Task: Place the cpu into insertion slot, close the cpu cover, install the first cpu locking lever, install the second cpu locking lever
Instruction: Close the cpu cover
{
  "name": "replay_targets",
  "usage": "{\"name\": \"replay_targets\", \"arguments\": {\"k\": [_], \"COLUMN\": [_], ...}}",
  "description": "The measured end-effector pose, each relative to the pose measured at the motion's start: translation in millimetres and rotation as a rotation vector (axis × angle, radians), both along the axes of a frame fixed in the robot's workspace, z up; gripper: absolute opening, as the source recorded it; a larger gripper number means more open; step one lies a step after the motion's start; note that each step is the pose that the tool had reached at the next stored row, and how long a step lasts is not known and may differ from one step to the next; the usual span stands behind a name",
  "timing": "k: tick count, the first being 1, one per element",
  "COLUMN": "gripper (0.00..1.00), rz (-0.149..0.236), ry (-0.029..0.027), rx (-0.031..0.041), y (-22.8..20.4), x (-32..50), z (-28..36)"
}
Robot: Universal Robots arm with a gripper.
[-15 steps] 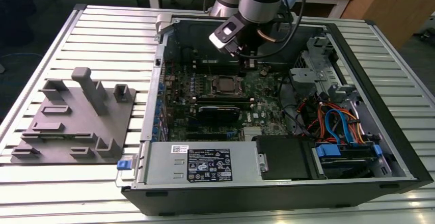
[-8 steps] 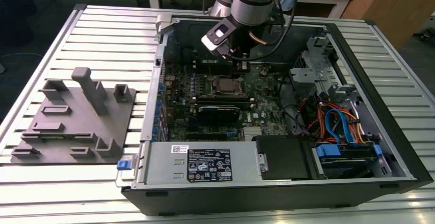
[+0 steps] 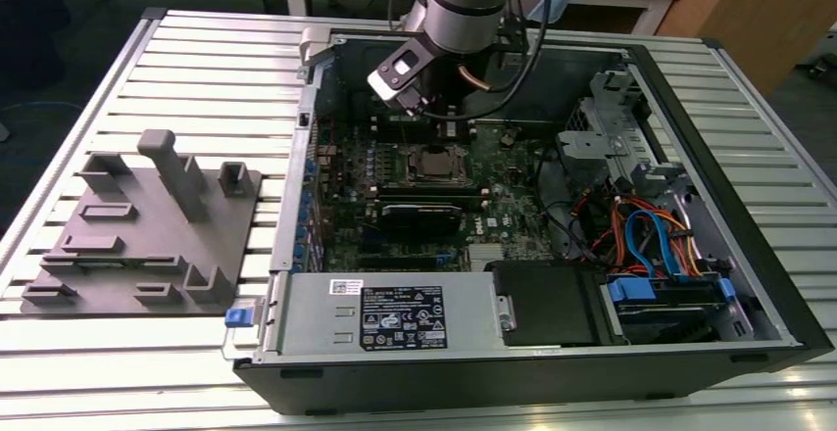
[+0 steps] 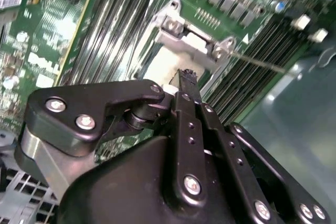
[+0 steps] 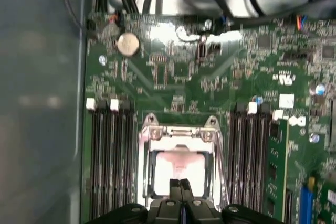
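Observation:
The cpu (image 5: 181,165) lies in the insertion slot (image 3: 432,164) on the green board, its pale metal top showing through the cpu cover (image 5: 181,134). The silvery cover frame (image 4: 185,38) lies flat around the chip. A thin locking lever rod (image 4: 258,61) sticks out sideways from one corner of the cover. My gripper (image 5: 180,184) hangs just above the chip's near edge, shut, with nothing visible between its fingertips. In the second wrist view the gripper (image 4: 188,75) points down at the socket. The arm (image 3: 458,0) reaches into the open computer case from the far side.
Long black memory slots (image 5: 107,150) flank the socket on both sides. A coin battery (image 5: 127,44) and black cables (image 5: 231,3) lie beyond it. A grey fixture block (image 3: 144,225) stands on the table at the exterior view's left; drive cables (image 3: 641,235) fill the case's right.

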State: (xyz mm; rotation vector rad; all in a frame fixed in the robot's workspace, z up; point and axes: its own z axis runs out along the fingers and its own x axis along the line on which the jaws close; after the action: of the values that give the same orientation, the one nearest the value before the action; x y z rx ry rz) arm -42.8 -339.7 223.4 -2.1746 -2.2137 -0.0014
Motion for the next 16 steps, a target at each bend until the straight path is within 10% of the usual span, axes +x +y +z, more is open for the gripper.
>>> {"name": "replay_targets", "arguments": {"k": [16], "gripper": [0.10], "rz": [0.001], "ry": [0.0054], "rx": [0.0000], "y": [-0.7], "x": [-4.8], "z": [-3.1]}}
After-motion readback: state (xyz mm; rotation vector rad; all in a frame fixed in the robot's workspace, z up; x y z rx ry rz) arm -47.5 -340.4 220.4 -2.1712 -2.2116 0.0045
